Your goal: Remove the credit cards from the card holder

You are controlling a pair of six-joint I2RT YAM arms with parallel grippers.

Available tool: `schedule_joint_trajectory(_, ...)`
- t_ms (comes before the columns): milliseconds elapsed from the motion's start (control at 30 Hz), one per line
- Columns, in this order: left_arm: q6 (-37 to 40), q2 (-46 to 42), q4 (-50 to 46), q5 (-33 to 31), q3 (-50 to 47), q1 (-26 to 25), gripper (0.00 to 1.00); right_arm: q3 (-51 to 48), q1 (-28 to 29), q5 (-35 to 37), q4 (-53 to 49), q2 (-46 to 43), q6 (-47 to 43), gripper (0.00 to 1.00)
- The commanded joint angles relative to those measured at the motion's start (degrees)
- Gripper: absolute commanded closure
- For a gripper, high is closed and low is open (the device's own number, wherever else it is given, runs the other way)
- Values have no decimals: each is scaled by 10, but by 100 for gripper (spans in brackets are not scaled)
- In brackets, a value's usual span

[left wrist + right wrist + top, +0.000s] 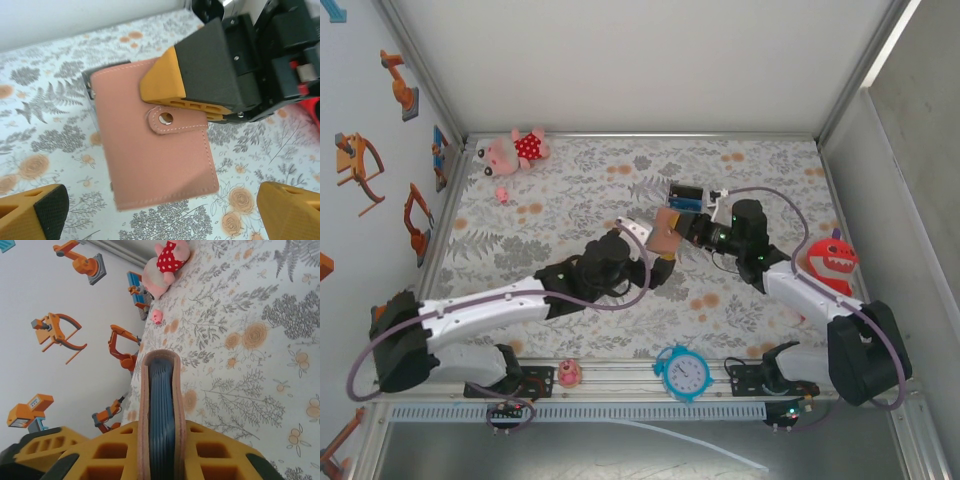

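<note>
Nearest, well back from both pairs of fingers: a blue clock (pixel 682 372) and a small pink toy (pixel 569 373). Further in, left fingers (pixel 35 212) released, spread wide, one on each side of the card holder (pixel 150 150), not touching it. Right fingers (pixel 100 455) clenched on the card holder, grasping its edge just beside the snap tab (pixel 162 119); folded shut, seen edge-on between them, blue-grey pockets inside tan covers, flowered worktop (pixel 570 200) beyond. Just behind the right fingers, a black box with blue cards (pixel 684 196). Far beyond the left fingers, a pink pig plush (pixel 517 150).
</note>
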Motion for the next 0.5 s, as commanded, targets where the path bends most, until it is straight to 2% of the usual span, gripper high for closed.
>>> schedule_joint_trajectory(0,8,-66,-13,-34,-24,10,3,51,3,-21,-30,9,-54,100)
schedule_joint_trajectory(100,0,-117,-36,-48,-41,31,3,84,3,-52,-40,26,-68,100)
schedule_joint_trajectory(167,-9,-143,-51,-34,-45,58,3,112,3,-83,-53,40,-77,100)
schedule_joint_trajectory(300,-42,-174,-72,101,-47,149,3,168,8,-124,-93,61,-104,100)
schedule_joint_trajectory(467,-61,-190,-59,232,-56,208,3,230,23,-134,-154,77,-152,100)
